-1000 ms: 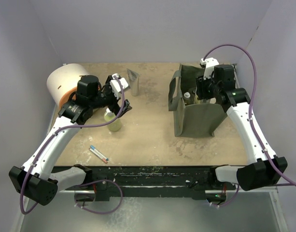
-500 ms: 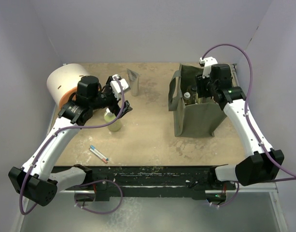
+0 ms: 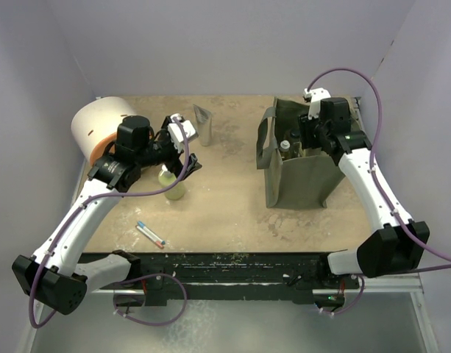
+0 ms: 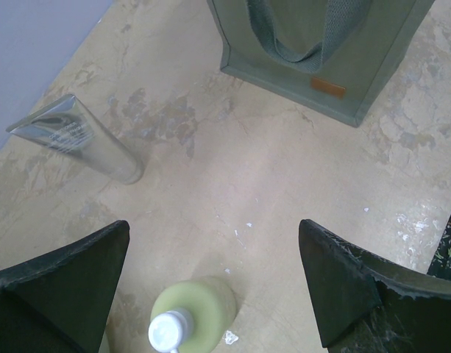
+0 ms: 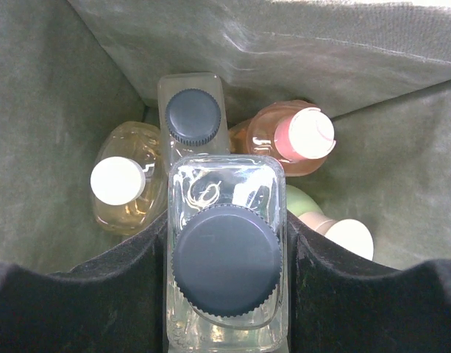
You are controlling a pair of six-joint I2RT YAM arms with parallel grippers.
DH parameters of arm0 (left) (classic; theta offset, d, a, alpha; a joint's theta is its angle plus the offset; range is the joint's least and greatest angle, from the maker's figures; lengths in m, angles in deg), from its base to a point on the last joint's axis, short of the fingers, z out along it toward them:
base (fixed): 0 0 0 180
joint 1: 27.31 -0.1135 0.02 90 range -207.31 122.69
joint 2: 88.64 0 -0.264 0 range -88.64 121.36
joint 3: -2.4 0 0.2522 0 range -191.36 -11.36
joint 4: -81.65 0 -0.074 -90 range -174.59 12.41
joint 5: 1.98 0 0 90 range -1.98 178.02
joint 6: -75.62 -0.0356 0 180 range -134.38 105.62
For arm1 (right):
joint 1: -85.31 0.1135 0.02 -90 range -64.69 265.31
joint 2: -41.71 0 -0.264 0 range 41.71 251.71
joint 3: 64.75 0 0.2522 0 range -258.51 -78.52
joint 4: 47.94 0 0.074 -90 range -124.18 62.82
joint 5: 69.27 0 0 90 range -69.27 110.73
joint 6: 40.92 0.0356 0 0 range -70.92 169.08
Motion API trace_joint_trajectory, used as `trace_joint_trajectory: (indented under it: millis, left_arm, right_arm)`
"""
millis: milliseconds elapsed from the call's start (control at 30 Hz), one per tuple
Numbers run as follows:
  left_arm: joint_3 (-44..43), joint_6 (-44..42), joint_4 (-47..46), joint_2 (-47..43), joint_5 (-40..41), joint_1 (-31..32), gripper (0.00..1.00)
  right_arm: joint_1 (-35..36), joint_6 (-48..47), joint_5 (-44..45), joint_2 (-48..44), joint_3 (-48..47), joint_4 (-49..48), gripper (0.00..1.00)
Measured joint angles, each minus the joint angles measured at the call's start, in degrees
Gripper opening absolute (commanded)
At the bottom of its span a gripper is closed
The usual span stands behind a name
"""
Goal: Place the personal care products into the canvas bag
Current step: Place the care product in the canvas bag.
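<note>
Tan table (image 3: 232, 206): right gripper (image 5: 226, 239) grips clear black-capped bottle (image 5: 225, 184) in bag (image 5: 56, 110); left gripper (image 4: 212, 228) wide.

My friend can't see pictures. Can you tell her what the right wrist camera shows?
The right hand grips a clear bottle with a black cap inside the green canvas bag. Beneath it sit four more bottles: another black-capped one, an amber one, an orange one and a pale green one.
</note>
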State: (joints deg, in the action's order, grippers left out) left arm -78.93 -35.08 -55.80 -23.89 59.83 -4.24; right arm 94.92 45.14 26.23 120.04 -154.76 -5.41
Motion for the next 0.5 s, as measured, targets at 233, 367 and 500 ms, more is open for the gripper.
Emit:
trace_joint_trajectory:
  millis: [233, 367, 500]
  left_arm:
    - [0.00, -0.07, 0.00, -0.37, -0.31, 0.28, 0.99]
    - [0.26, -0.09, -0.04, -0.44, -0.61, 0.37, 0.99]
    - [0.98, -0.13, 0.09, -0.57, -0.81, 0.37, 0.99]
  right_arm:
    - [-0.07, 0.61, -1.29, 0.55, 1.22, -0.52, 0.00]
    - [-0.13, 1.03, -2.56, 1.57, 1.81, -0.70, 0.00]
    - [-0.15, 1.09, -3.32, 2.71, 3.23, -1.92, 0.05]
